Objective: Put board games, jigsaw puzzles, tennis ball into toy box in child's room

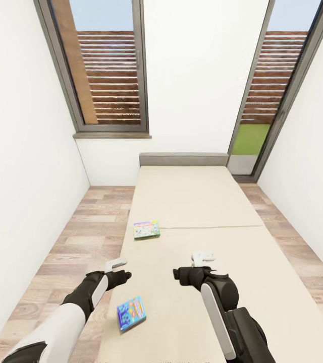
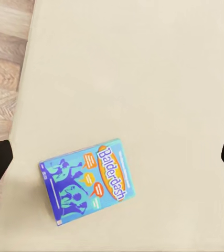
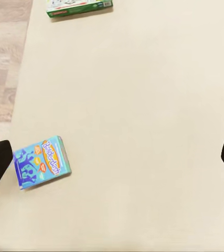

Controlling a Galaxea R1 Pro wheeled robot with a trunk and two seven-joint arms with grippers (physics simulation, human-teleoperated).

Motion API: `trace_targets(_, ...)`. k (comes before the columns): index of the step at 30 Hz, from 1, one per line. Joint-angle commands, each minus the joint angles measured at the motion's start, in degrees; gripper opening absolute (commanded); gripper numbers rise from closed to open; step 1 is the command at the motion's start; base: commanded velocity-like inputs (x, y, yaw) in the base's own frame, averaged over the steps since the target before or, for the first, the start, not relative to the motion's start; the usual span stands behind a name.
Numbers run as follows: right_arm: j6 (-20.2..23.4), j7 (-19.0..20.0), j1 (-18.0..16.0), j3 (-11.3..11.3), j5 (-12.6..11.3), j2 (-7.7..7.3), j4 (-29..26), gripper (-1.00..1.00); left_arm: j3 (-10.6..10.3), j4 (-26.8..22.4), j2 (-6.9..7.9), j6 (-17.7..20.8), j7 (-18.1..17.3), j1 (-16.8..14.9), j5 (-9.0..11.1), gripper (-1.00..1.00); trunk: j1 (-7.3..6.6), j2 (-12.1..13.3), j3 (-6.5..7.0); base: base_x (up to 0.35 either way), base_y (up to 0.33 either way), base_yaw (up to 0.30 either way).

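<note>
Bed: Balderdash box and green board game both unpicked.
Left gripper, right gripper: fingers apart, empty.
Progress: likely early.

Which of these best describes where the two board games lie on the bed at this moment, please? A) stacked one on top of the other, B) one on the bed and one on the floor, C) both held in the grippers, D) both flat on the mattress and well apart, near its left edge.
D: the blue Balderdash box lies flat near the bed's left edge, and the green board game lies flat farther up, clearly apart.
</note>
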Motion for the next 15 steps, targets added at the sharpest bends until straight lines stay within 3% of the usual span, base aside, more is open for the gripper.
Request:
trace_targets(1,0.3,-0.6,0.0,0.0,-0.8,0.0,-0.1,1.0,0.4,-0.1,-0.14,0.4,-0.2,0.0,0.1,1.0,0.03,-0.1,-0.21,0.0,0.0,0.0)
trace_targets(15,0.4,-0.7,-0.1,-0.9,-1.4,0.0,0.0,1.0,-0.4,-0.4,-1.18,0.8,-0.1,0.0,0.1,1.0,0.03,-0.1,-1.53,0.0,0.0,0.0)
